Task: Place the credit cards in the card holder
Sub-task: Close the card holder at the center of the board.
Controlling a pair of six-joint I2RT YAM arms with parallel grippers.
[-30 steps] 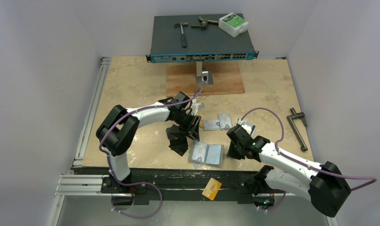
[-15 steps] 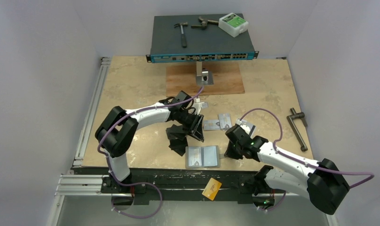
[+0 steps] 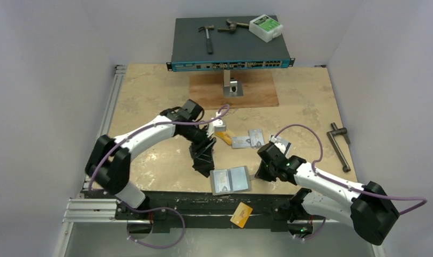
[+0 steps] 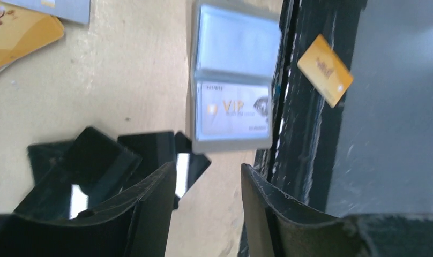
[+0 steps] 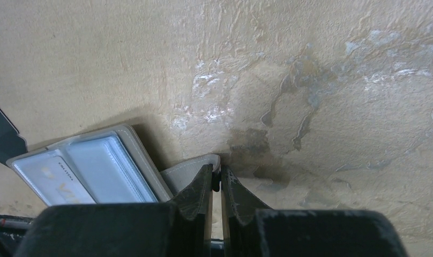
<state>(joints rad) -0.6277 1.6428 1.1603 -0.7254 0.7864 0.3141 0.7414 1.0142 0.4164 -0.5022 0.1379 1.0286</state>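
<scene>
The grey card holder [image 3: 230,180] lies open at the table's near edge, bluish pockets up, with a silver VIP card [image 4: 233,110] in one pocket. My right gripper [image 3: 260,171] is shut on the holder's side flap [image 5: 190,175]. My left gripper [image 4: 208,171] is open and holds nothing. It hovers over the loose black cards, short of the card holder [image 4: 233,80]. Loose credit cards lie behind: an orange one [image 3: 223,137] and silver ones [image 3: 241,142] [image 3: 256,136]. Another orange card [image 3: 241,214] rests on the black rail below the table edge.
A blue-grey network switch [image 3: 230,51] with a hammer [image 3: 208,37] and a white box [image 3: 266,27] on it stands at the back, a wooden board [image 3: 233,91] in front of it. A metal crank tool [image 3: 338,144] lies at the right.
My left arm has pulled back and to the left, away from the card holder. The holder has slid a little toward the near edge and turned. My right gripper keeps its hold.
</scene>
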